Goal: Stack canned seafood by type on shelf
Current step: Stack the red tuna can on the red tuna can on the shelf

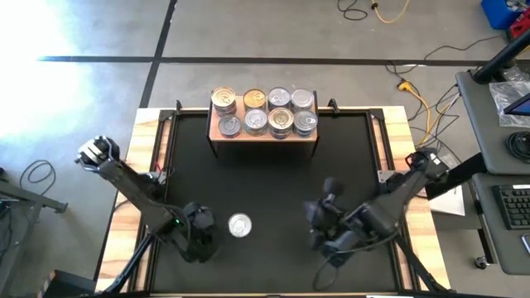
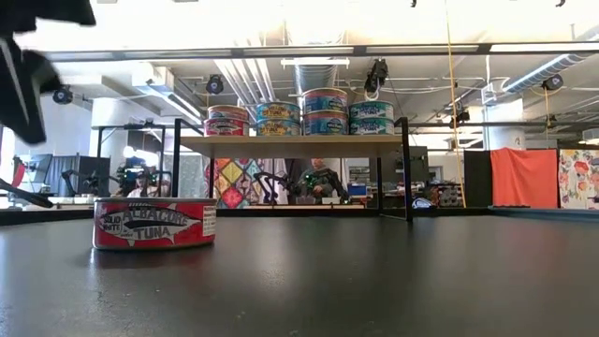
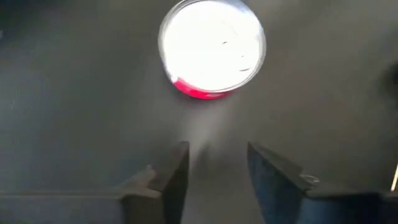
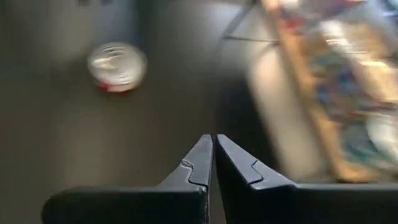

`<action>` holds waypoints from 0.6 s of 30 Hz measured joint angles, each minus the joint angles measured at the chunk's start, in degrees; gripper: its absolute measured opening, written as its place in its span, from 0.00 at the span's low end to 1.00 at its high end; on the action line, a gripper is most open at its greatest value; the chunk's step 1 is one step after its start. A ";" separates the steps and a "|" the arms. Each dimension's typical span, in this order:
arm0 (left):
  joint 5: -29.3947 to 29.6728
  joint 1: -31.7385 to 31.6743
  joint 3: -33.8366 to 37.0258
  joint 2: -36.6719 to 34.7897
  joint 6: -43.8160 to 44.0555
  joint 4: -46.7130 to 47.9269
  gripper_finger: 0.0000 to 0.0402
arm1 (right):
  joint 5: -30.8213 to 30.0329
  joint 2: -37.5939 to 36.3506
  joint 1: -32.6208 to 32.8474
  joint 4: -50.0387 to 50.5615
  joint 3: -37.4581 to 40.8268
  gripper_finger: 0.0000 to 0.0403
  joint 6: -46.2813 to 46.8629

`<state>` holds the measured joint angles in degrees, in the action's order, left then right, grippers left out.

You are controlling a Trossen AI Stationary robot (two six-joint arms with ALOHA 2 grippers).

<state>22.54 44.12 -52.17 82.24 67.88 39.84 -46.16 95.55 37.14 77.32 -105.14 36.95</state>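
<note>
One red-labelled tuna can with a shiny silver lid [image 1: 239,225] stands flat on the black table near its near edge, also in the low view [image 2: 154,224], the left wrist view [image 3: 212,48] and the right wrist view [image 4: 117,65]. The light-wood shelf [image 1: 265,132] stands at the far edge, with several cans in stacks on it [image 2: 301,112]. My left gripper [image 3: 217,168] is open, just left of the lone can and apart from it. My right gripper [image 4: 213,158] is shut, empty, right of the can above the table.
The black table top [image 1: 273,182] has a wooden rim [image 1: 389,157]. Both arms reach in from the left and right sides. Between the shelf and the lone can lies bare table. Cables and a desk stand beyond the table's right side.
</note>
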 joint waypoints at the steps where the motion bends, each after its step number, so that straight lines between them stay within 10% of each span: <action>1: -0.29 0.00 2.29 -1.68 0.86 -1.55 0.38 | 1.86 0.00 -0.95 -4.12 2.23 0.03 -1.88; 11: -2.53 -0.08 10.63 -5.02 0.38 -6.92 0.75 | 24.78 0.60 -11.47 -40.35 23.02 0.06 -6.84; 18: -2.43 -0.07 11.39 -1.23 -11.99 -7.96 0.95 | 29.96 7.02 -15.02 -43.21 23.77 0.33 -8.61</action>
<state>20.10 44.05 -40.79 81.01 55.89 31.88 -16.20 102.56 22.12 34.10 -81.37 28.34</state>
